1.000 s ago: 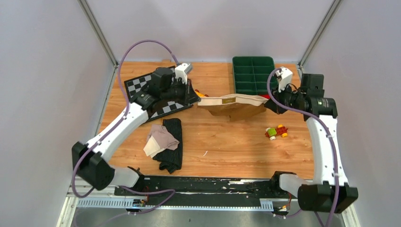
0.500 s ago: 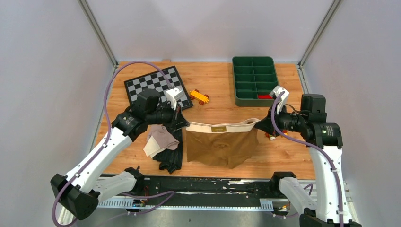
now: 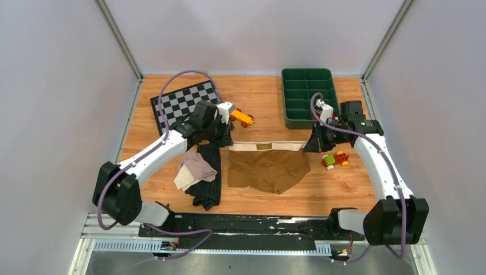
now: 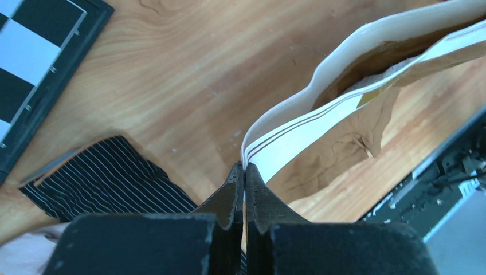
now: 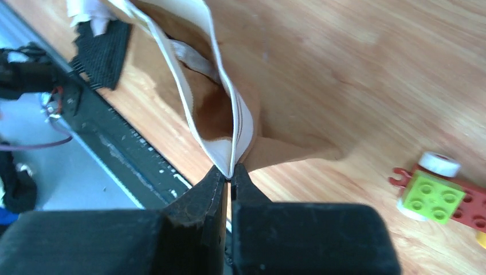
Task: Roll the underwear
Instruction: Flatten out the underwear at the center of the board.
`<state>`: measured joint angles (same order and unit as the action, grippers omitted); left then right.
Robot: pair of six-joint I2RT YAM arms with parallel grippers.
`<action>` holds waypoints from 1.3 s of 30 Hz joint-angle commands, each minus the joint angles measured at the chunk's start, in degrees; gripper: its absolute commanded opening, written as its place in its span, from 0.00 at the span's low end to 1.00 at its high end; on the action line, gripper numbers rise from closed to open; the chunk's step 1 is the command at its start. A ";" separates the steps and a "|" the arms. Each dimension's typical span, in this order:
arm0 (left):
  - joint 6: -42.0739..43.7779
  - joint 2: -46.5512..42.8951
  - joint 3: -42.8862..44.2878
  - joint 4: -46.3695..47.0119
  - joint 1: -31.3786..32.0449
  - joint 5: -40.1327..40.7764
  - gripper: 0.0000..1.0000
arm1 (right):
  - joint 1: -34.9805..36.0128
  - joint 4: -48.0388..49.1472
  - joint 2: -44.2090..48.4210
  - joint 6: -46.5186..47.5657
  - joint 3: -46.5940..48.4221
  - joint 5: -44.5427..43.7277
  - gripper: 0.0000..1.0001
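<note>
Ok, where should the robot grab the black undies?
Probably the near end of the black underwear, coming straight down from above. It lies flat, and that end sticks out clear of the pink pair draped over its left side.

The left arm [image 3: 152, 159] and right arm [image 3: 381, 166] are both wearing glossy white shells with chunky black joints, and a purple cable [image 3: 182, 73] is trailing off behind each claw. The left gripper [image 4: 245, 169] and right gripper [image 5: 231, 172] are showing matte black fingers tapering to thin tips, with a white camera mount [image 3: 224, 109] sitting right behind.
</note>
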<state>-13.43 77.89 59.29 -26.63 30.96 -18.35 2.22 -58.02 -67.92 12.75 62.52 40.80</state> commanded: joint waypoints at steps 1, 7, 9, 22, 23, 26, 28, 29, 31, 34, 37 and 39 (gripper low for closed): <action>-0.11 2.58 7.11 6.42 -0.42 3.73 0.00 | 0.15 7.61 -1.46 -3.10 2.65 -10.00 0.00; 1.11 -1.95 10.76 6.53 -0.37 0.31 0.00 | 0.19 7.49 3.02 -3.69 6.40 -13.32 0.00; 1.51 -4.53 10.34 5.95 -0.33 -3.33 0.00 | 0.39 5.65 5.17 -3.56 6.45 -10.41 0.00; 2.63 -21.47 2.44 -2.67 -0.29 -18.01 0.00 | 1.43 -5.10 23.23 1.35 4.16 6.42 0.00; 2.61 -21.68 2.87 -3.43 -0.29 -17.85 0.00 | 1.47 -5.20 24.09 0.42 4.36 6.10 0.00; -0.10 -20.43 2.55 -3.06 -0.29 -14.09 0.00 | 1.49 -4.32 24.43 -3.07 3.12 2.55 0.00; -1.86 -17.23 1.85 -1.34 -0.29 -10.39 0.00 | 1.47 -3.03 20.31 -5.18 2.35 -1.73 0.00; -2.47 -13.91 1.54 -0.36 -0.29 -8.13 0.00 | 1.47 -1.99 17.40 -5.75 2.07 -3.31 0.00; -3.44 -7.22 1.40 1.77 -0.35 -3.03 0.04 | 1.41 1.70 10.32 -6.18 0.68 -6.48 0.00; -3.85 5.24 3.70 7.55 -0.71 2.78 0.07 | 0.82 12.53 0.89 -9.61 -3.03 -14.27 0.11; -4.15 19.87 13.53 8.99 -1.87 7.39 0.21 | -0.67 22.12 -10.97 -10.88 -2.61 -18.07 0.40; -4.80 27.13 20.57 7.33 -3.17 8.87 0.34 | -2.55 24.49 -17.43 -10.62 0.84 -18.30 0.47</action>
<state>-16.67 95.59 68.75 -21.78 29.91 -16.91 2.48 -45.54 -77.17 4.71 59.96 28.58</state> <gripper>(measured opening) 0.249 0.412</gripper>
